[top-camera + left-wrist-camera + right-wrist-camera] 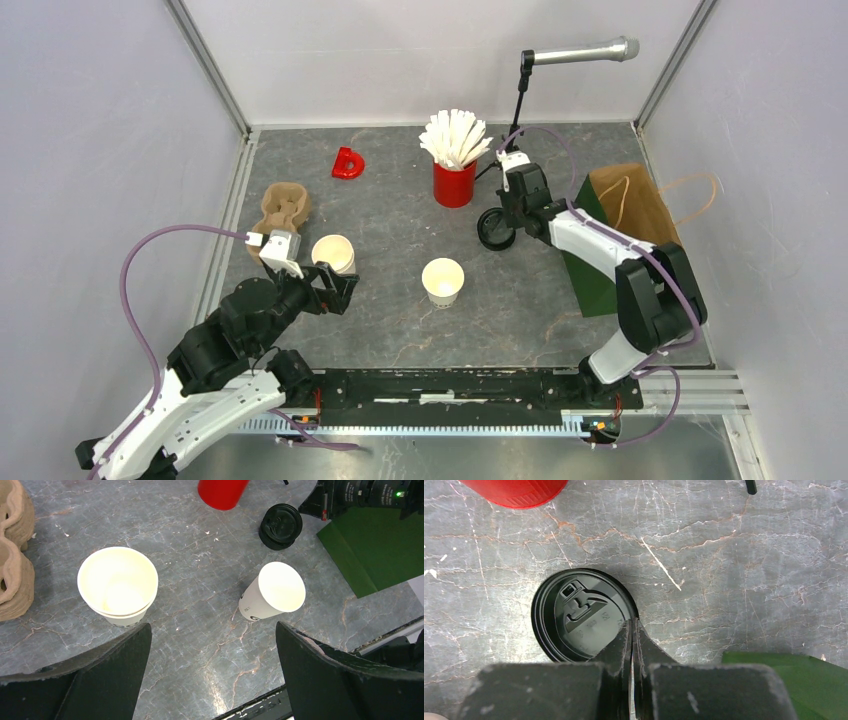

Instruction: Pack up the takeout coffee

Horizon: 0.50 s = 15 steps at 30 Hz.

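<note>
Reading right gripper (631, 630) as fully closed, tips overlapping rim of black lid (574, 615) lying flat near red cup (514, 490), actual grip unclear; left gripper (212, 630) gaping empty just short of left cup (117, 582), middle cup (275, 587) standing open, nearer the bases and leftward of lid.

Left hand (212, 647) spread wide; right hand (631, 630) pinched closed.
</note>
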### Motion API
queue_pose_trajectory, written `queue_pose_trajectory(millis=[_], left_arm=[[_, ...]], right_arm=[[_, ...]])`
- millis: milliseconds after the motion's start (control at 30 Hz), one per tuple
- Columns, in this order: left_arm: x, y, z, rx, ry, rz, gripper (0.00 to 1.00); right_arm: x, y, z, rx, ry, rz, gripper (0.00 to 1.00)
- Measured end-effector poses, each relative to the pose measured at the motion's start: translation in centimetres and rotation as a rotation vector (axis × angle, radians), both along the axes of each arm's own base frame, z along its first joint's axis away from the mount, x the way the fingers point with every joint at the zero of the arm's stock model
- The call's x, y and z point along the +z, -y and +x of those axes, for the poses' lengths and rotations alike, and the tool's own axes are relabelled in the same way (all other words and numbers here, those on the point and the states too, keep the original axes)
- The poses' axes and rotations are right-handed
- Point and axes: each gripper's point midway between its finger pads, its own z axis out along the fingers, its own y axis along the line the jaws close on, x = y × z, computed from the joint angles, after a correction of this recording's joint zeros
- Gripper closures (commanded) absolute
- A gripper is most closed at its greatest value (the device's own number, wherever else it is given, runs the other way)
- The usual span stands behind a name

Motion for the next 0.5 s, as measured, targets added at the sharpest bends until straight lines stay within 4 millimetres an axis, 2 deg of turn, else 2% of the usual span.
queue_pose_trajectory(millis=[300,333,433,500], left_arm=[[-0.2,0.1,0.1,0.000,-0.007,0.008,0.00],[-0.2,0.1,0.1,0.000,-0.009,0.010,0.00],[-0.3,0.1,0.1,0.000,-0.010,0.011,0.00],[-0.3,0.1,0.1,0.000,-0.011,0.013,0.00]], right_arm=[[2.0,0.0,0.0,-0.007,0.037,0.025,1.00],[2.2,0.0,0.0,-0.007,0.040,0.026,0.95],[2.2,-0.2,0.0,0.003,0.038,0.028,0.73],[2.2,-0.4,0.0,0.026,0.037,0.026,0.69]])
